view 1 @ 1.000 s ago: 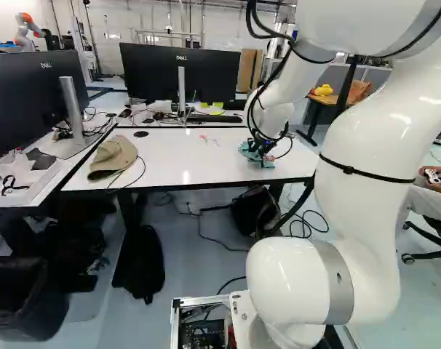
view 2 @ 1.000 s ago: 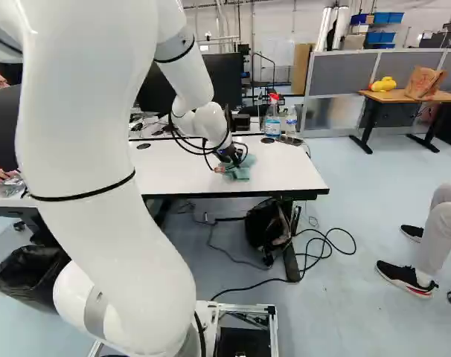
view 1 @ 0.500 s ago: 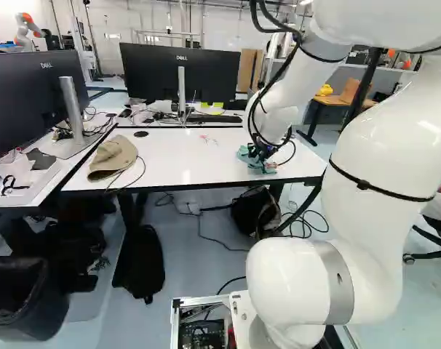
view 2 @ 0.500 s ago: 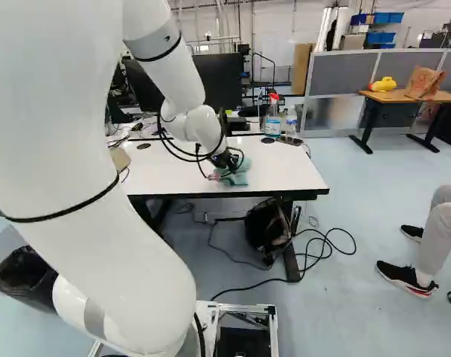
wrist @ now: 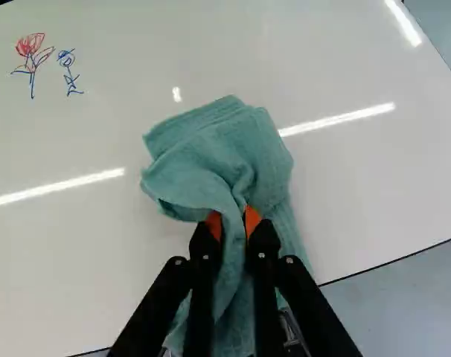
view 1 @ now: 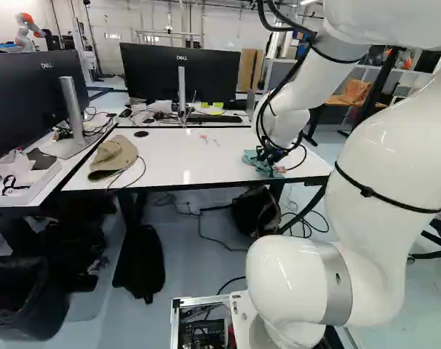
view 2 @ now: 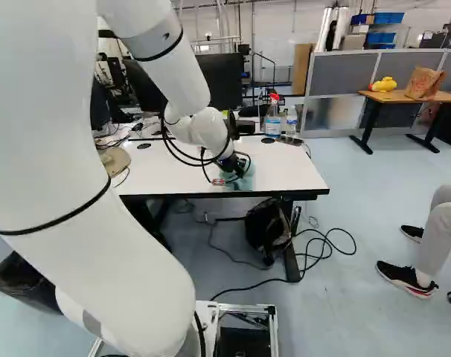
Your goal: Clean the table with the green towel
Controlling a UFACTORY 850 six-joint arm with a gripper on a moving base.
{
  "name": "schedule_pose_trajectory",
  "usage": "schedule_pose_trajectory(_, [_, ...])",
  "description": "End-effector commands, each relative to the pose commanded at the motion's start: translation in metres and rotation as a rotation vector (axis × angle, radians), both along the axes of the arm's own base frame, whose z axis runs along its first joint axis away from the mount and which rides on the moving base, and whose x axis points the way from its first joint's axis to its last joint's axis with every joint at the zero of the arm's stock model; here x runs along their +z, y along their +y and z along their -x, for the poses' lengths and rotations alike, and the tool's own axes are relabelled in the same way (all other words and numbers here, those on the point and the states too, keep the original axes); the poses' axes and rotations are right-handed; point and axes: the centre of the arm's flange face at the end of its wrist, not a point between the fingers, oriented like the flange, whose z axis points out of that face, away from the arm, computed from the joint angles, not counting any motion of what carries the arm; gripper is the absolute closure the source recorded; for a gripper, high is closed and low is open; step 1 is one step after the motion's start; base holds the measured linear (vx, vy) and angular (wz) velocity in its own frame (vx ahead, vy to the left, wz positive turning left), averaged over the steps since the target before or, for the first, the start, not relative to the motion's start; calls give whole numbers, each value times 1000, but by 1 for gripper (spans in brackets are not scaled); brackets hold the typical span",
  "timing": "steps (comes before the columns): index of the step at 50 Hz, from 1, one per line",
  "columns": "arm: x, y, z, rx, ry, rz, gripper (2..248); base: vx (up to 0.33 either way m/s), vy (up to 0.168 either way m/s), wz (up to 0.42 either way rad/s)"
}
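My gripper (view 1: 270, 154) is low over the right part of the white table (view 1: 184, 167) in the left base view. Seen from the wrist, the gripper (wrist: 234, 223) is shut on the green towel (wrist: 218, 149), with a fold pinched between its orange pads. The bunched cloth spreads over the tabletop ahead of the fingers, and more of it lies beneath them. A red flower drawing (wrist: 32, 56) and a small blue figure drawing (wrist: 68, 73) mark the white surface, ahead of the gripper and off to one side.
A tan cap (view 1: 113, 157) with a cable lies at the table's left end. Behind the table stand a monitor (view 1: 178, 74), a spray bottle (view 2: 272, 120) and a clear bottle (view 2: 291, 120). The near table edge runs close by the towel. Another robot (view 1: 28, 30) stands far back.
The arm has shifted a little toward the table's near edge, and the towel has slid along in the gripper. The base has stayed put.
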Motion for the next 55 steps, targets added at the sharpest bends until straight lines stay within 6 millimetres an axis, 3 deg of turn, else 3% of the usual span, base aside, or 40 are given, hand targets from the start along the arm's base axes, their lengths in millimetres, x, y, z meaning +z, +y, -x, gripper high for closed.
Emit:
schedule_pose_trajectory(14, [0, -24, -8, -48, -2, 1, 195, 0, 0, 0])
schedule_pose_trajectory(26, [0, -38, -25, -66, -6, 2, 195, 0, 0, 0])
schedule_pose_trajectory(42, [7, -37, -29, -61, -21, 6, 195, 0, 0, 0])
schedule_pose_trajectory(55, [22, -20, -37, -22, -53, 15, 195, 0, 0, 0])
